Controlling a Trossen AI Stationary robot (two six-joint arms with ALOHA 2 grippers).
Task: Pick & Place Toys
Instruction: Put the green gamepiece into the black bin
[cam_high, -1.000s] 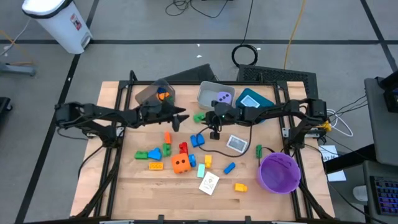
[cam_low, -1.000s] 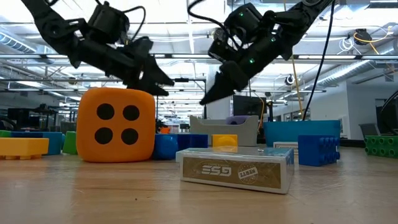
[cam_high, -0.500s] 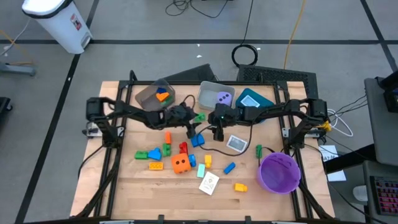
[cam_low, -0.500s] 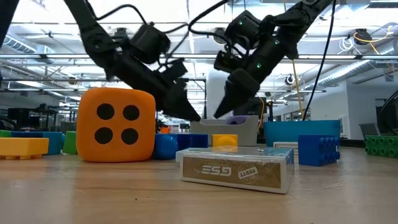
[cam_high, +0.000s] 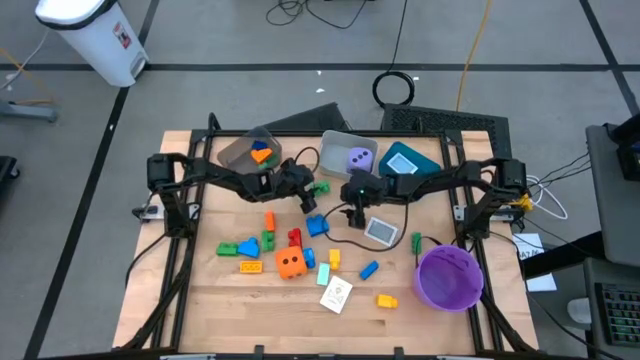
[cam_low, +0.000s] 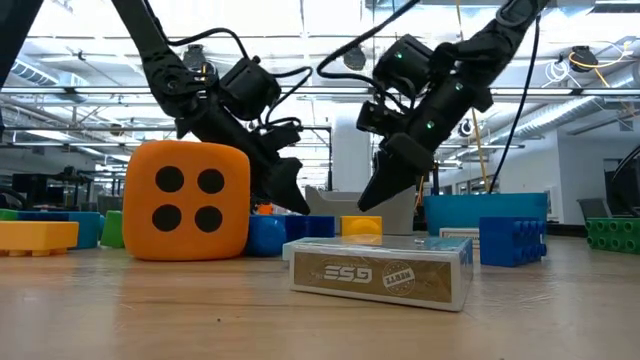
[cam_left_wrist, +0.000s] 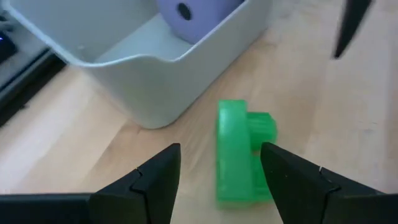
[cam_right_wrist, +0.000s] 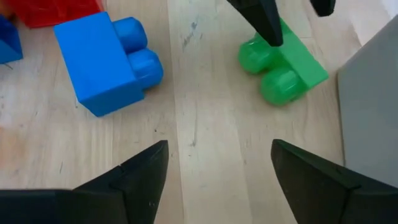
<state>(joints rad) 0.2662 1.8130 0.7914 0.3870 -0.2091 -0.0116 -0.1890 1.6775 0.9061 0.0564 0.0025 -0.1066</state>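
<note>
Green block (cam_left_wrist: 237, 152) at centre frame sits between our left gripper (cam_left_wrist: 219, 171)'s spread, empty fingers. We should descend squarely before closing. The right gripper (cam_right_wrist: 217, 165) hangs open, empty.

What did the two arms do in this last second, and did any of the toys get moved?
The left gripper swung in from near the brown bin toward the table's middle and now hangs open over the green block, not gripping it. The right gripper dipped lower beside the grey bin and spread its fingers, with nothing between them. The toys and bins all stayed where they were.
</note>
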